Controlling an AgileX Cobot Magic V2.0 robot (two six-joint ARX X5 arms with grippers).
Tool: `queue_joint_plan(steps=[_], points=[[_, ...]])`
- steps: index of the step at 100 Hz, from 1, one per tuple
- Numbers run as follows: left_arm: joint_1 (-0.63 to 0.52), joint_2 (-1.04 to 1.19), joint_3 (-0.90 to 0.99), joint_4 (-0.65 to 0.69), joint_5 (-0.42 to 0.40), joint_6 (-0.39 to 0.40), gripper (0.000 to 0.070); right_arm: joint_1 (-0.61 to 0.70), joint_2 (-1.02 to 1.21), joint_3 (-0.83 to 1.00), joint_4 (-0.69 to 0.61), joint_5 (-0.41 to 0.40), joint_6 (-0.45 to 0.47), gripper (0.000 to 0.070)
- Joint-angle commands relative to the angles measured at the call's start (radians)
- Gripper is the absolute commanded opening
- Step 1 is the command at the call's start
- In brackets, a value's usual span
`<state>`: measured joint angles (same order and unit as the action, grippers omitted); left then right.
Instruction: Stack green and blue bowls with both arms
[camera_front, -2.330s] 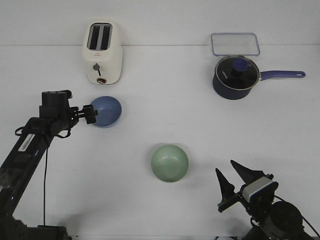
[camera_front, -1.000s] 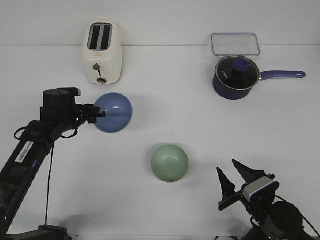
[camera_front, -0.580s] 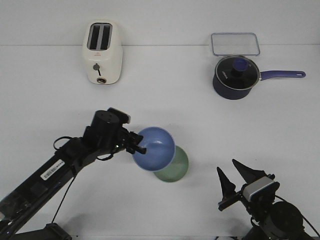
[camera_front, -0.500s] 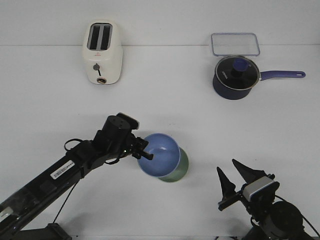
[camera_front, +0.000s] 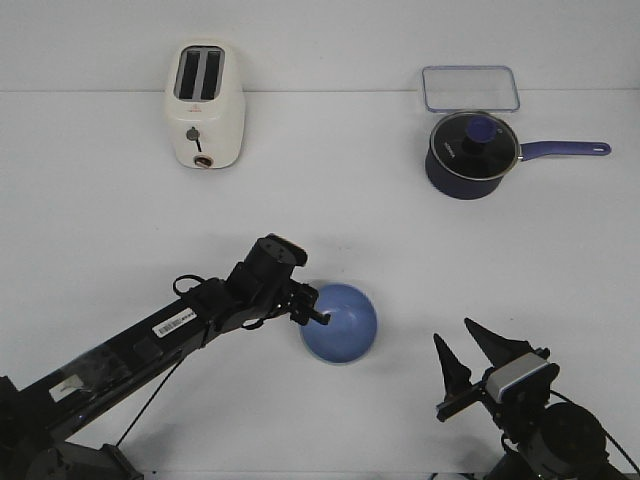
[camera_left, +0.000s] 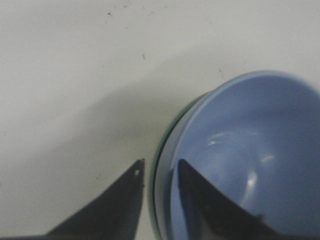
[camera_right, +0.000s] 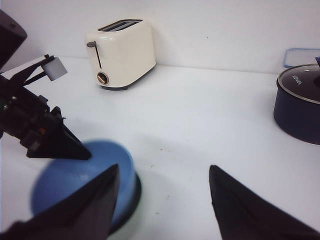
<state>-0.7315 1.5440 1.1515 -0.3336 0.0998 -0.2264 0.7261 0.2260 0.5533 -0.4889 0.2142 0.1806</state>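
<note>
Fingers of the left gripper pinch the blue bowl by its rim. Carried from beside the toaster, it now sits over the green bowl. The right gripper waits, fingers spread; the saucepan stands well apart.

Left wrist view: one finger sits inside the rim, one outside; the green bowl shows beneath, nested. Releasing seems next.

Right wrist view: the left gripper and the blue bowl block the left part of the worktop.

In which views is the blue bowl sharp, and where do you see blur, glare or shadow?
Front view: the blue bowl is sharp under even light, with a faint shadow. Left wrist view: soft white glare spots lie inside the bowl, the left gripper fingers are dark and near, and a wide grey shadow covers the table. Right wrist view: the bowl is smeared by blur, while the toaster stays clear.
</note>
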Motion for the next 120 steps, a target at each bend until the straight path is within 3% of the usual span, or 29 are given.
queue_joint_plan(steps=[1, 28, 37, 58, 72, 89, 103, 108, 112, 113, 114, 116, 120], points=[[-0.010, 0.017, 0.013, 0.014, -0.003, 0.000, 0.0354, 0.008, 0.005, 0.005, 0.011, 0.005, -0.001, 0.0374], [-0.003, -0.047, 0.014, 0.014, -0.016, 0.009, 0.0354, 0.008, 0.005, 0.005, 0.010, 0.005, 0.002, 0.0396], [0.006, -0.140, 0.014, -0.009, -0.074, 0.028, 0.0354, 0.008, 0.005, 0.005, 0.009, 0.004, 0.003, 0.0457], [0.023, -0.439, -0.035, -0.061, -0.231, 0.074, 0.0354, 0.008, 0.005, 0.005, 0.007, 0.002, 0.005, 0.0460], [0.025, -0.693, -0.280, 0.019, -0.293, -0.019, 0.0353, 0.008, 0.005, 0.005, 0.001, -0.005, 0.006, 0.0459], [0.025, -0.948, -0.580, 0.044, -0.304, -0.155, 0.0353, 0.008, 0.005, 0.005, -0.007, -0.007, 0.006, 0.0459], [0.025, -1.071, -0.681, 0.043, -0.305, -0.186, 0.0336, 0.008, 0.005, 0.005, -0.012, -0.007, 0.005, 0.0454], [0.025, -1.093, -0.684, 0.040, -0.304, -0.182, 0.0277, 0.008, 0.005, 0.005, -0.014, -0.007, 0.005, 0.0380], [0.025, -1.101, -0.684, 0.042, -0.304, -0.178, 0.0158, 0.008, 0.005, 0.004, -0.018, -0.007, 0.005, 0.0214], [0.025, -1.103, -0.684, 0.042, -0.304, -0.178, 0.0111, 0.008, 0.005, 0.004, -0.019, -0.007, 0.004, 0.0162], [0.025, -1.106, -0.684, 0.042, -0.304, -0.178, 0.0022, 0.008, 0.005, 0.004, -0.021, -0.007, 0.004, 0.0107], [0.025, -1.108, -0.684, 0.041, -0.304, -0.179, 0.0000, 0.008, 0.005, 0.004, -0.024, -0.007, 0.003, 0.0002], [0.025, -1.110, -0.684, 0.043, -0.304, -0.179, 0.0006, 0.008, 0.005, 0.004, -0.030, -0.005, 0.000, 0.0013]])
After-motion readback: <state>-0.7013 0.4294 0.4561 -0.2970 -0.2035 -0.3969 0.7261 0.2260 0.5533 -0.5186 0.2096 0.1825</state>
